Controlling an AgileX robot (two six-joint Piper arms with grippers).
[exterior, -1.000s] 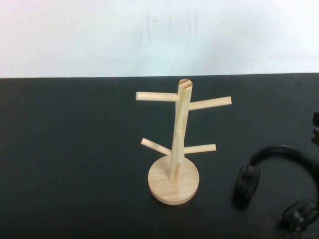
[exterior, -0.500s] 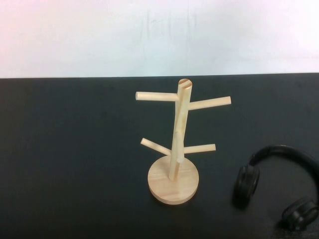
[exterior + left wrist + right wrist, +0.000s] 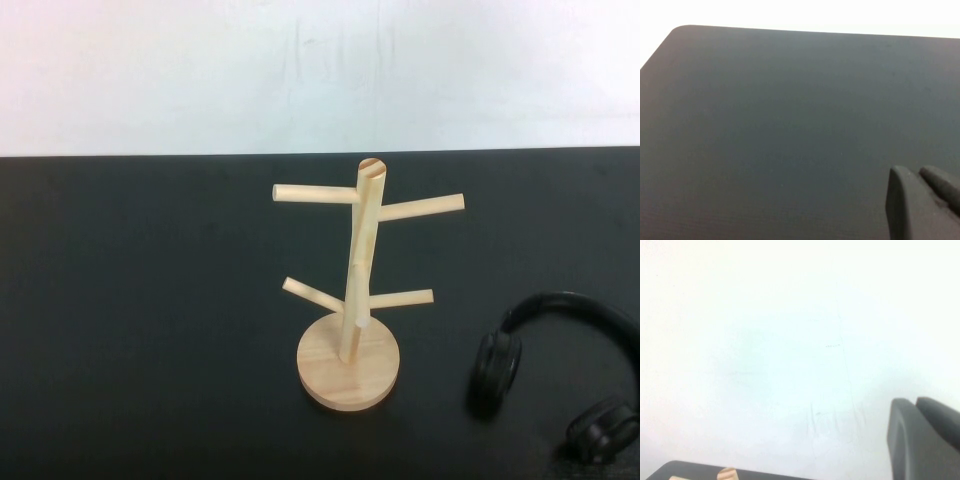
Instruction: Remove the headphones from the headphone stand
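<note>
The headphones [image 3: 560, 375] lie flat on the tabletop [image 3: 150, 320] at lower right, well clear of the headphone stand [image 3: 352, 290]; the right arm has left the frame, so removal looks finished. Both end effectors: closed, holding nothing

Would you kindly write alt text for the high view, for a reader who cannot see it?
A bare wooden headphone stand stands upright mid-table on a black table. Black headphones lie flat on the table to the robot's right of it, apart from it. Neither the left gripper nor the right gripper appears in this view.
</note>
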